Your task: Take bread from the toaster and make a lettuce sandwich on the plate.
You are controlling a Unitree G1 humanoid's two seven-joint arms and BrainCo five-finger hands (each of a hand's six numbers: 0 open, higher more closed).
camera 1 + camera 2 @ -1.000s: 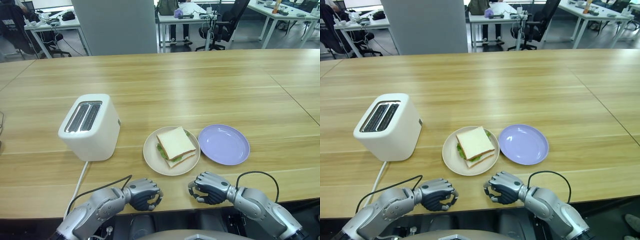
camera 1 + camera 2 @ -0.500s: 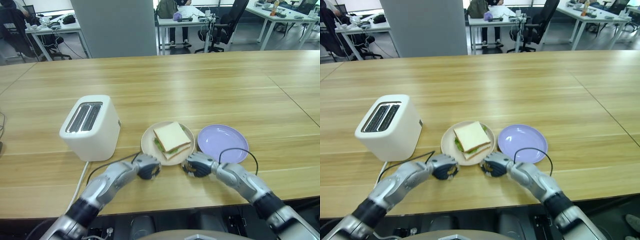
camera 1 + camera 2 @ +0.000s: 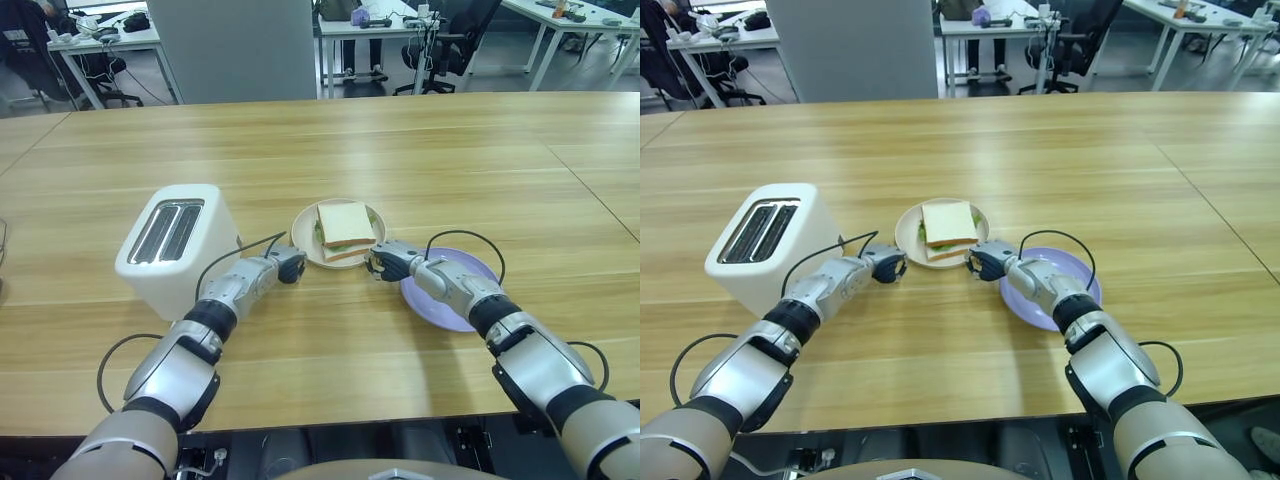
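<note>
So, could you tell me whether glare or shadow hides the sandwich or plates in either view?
Left eye view: the sandwich and its plate are evenly lit, no glare; only a soft sheen on the table. Right eye view: same even light; the purple plate is partly covered by the right arm, not by shadow.

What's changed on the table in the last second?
The left hand and right hand, fingers curled, went forward from the near table edge. The beige plate with the sandwich slid away ahead of them, now beyond the purple plate. Nothing was grasped. The toaster and purple plate stayed put.
</note>
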